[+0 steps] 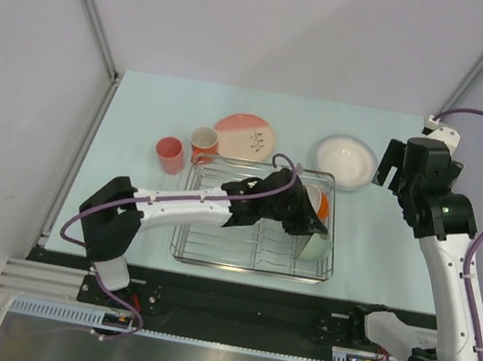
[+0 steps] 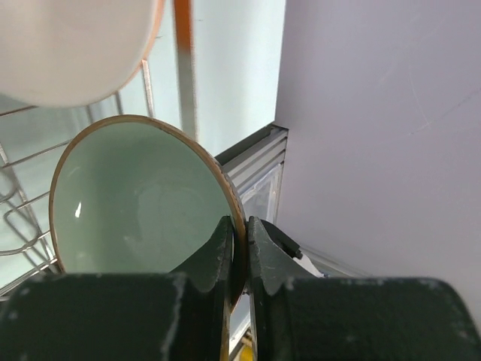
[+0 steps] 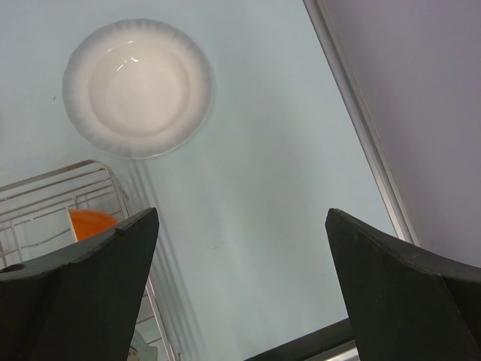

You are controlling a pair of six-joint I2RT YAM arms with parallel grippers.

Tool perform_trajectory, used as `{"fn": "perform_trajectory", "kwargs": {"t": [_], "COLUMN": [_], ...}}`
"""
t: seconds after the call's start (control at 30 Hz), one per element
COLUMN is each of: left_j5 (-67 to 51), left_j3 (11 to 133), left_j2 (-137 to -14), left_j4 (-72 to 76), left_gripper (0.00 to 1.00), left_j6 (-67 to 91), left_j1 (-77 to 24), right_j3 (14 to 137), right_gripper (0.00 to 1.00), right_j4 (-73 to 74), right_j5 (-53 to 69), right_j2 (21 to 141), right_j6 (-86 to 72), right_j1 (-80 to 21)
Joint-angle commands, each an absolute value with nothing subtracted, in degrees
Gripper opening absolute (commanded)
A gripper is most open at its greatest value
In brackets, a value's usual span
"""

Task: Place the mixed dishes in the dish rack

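Left end effector (image 2: 239, 229) pinches pale green bowl (image 2: 131, 203), visible wrist-side and from the top.

- Dish rack (image 1: 212, 237): rectangular silver wire, lying flat and level.
- Orange bowl (image 1: 321, 205), white inside: standing on edge in the rack's right end.
- Pale green bowl (image 2: 135, 203), brown-rimmed: tilting on edge just beside the orange bowl, on its near side.
- Pink tumbler (image 1: 170, 154): standing upright outside the rack's far-left corner.
- Orange mug (image 1: 203, 144), white inside: standing upright just right of the tumbler.
- Pink-and-cream plate (image 1: 245, 135): lying flat beyond the rack's far edge.
- White shallow plate (image 1: 345, 160): lying flat beyond the far-right corner.
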State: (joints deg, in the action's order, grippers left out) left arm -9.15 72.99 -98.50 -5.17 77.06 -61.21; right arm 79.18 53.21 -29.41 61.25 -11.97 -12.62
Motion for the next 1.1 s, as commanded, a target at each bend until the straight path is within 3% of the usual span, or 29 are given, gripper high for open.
{"fn": "perform_trajectory", "kwargs": {"t": [0.0, 0.23, 0.27, 0.37, 0.53, 0.6, 0.83, 1.07], "left_j5": [-9.9, -11.7, -11.8, -12.0, -12.9, -13.5, -15.2, -17.1], "left_j3": [71.6, 69.6, 69.4, 70.0, 70.7, 71.1, 73.3, 81.7], "left_j2": [-96.6, -96.7, -96.8, -97.8, -98.1, -97.8, -96.0, -94.7], "left_j4": [-1.7, -1.8, -1.8, -1.4, -0.4, -0.5, -2.3, -9.3], "left_gripper": [0.01, 0.27, 0.44, 0.69, 0.77, 0.99, 1.0, 1.0], "left_j6": [84.8, 85.2, 85.0, 83.3, 81.3, 80.2, 75.1, 64.1], "left_j1": [-60.6, -59.0, -58.7, -58.1, -57.9, -57.7, -55.5, -52.4], "right_j3": [79.2, 79.1, 79.2, 79.1, 79.1, 78.9, 78.7, 78.7], "right_gripper": [1.0, 1.0, 1.0, 1.0, 1.0, 1.0, 1.0, 1.0], "right_j4": [51.7, 51.8, 51.9, 52.0, 52.1, 52.0, 52.4, 51.2], "right_j5": [-29.5, -29.7, -29.8, -29.6, -29.5, -29.5, -28.1, -13.1], "right_j2": [61.3, 60.7, 60.6, 60.6, 60.5, 60.4, 63.0, 69.2], "right_j6": [-12.2, -12.2, -12.1, -12.4, -12.6, -12.6, -15.9, -24.2], "right_j1": [-12.7, -12.7, -12.7, -12.4, -12.2, -12.1, -7.4, 3.4]}}
